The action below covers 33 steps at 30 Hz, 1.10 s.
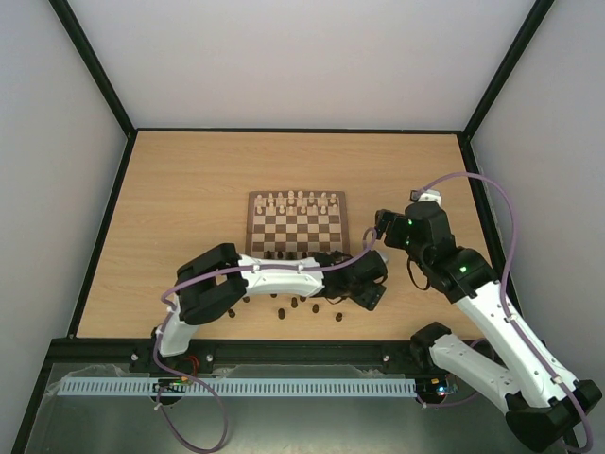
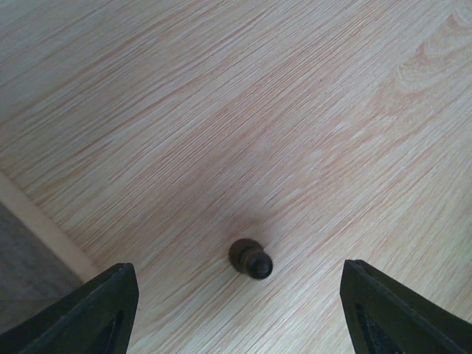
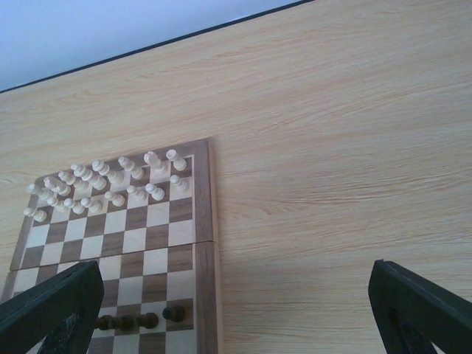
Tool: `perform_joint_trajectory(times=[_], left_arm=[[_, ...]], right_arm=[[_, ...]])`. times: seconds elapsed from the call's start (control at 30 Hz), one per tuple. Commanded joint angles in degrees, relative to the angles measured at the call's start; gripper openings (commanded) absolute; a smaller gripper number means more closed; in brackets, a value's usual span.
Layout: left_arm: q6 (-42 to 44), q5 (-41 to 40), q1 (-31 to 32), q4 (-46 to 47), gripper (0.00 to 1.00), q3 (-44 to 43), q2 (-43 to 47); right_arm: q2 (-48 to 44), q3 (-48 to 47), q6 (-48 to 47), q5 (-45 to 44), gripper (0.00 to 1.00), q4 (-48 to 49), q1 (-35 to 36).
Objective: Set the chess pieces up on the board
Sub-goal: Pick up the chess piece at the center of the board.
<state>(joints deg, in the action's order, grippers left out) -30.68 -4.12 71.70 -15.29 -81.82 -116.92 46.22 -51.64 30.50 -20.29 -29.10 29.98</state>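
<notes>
Left wrist, left jaws spread around lone dark piece [image 2: 251, 259] on table [image 2: 221, 110], right jaws spread beside board [image 3: 203, 221]

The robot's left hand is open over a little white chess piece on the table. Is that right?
Almost. The left gripper is open over a little chess piece on the table, but that piece is dark brown, not white. The left wrist view shows it. In the right wrist view, the white pieces all stand on the board.
</notes>
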Motion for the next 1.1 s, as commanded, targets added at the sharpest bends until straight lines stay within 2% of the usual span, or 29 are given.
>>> perform_joint_trajectory(times=[0.0,0.2,0.87,1.07], left_arm=[[1.2,-0.2,1.1,-2.4,0.76,-3.4,-3.3],[1.3,-2.2,1.1,-4.4,0.58,-6.5,-6.3],[1.1,-2.7,1.2,-5.2,0.09,-6.3,-7.3],[0.7,-5.6,1.1,-6.7,0.02,-3.3,-3.1]], right_arm=[[-1.3,-1.2,-1.5,0.9,0.99,-2.8,0.1],[-1.2,-0.6,-2.0,1.8,0.98,-2.3,0.1],[-2.0,0.6,-2.0,1.8,0.97,-1.7,0.0],[-2.8,0.6,-1.8,1.0,0.96,-1.9,0.1]])
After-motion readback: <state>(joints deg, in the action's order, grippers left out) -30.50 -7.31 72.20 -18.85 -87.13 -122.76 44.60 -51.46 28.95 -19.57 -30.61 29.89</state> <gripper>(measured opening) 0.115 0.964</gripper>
